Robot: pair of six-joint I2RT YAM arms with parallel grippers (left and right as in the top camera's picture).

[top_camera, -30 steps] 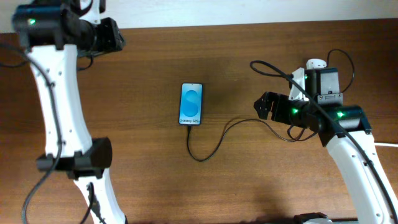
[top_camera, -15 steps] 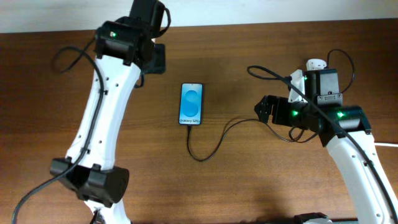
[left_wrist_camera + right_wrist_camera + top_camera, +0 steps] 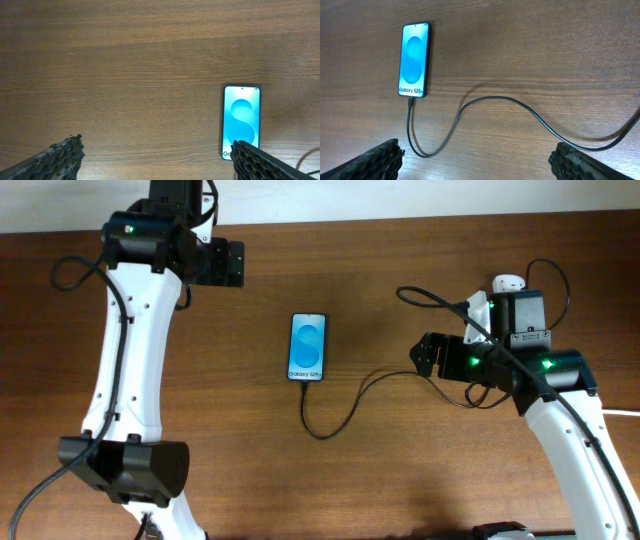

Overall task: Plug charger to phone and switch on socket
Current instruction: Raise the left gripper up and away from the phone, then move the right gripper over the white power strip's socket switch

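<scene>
Okay, phone (image 3: 308, 347) lies flat mid table (image 3: 400, 480), screen up and lit, charger (image 3: 345, 418) tip sits in its bottom edge, cable loops down then runs right toward the right arm. Left claw (image 3: 156, 146) hangs over bare table up-left of the phone, fingers spread wide, nothing in it. Right claw (image 3: 477, 148) hovers right of the phone above the cable, spread wide too, empty

2 white arms (image 3: 125, 350), black joints (image 3: 125, 470)
</scene>
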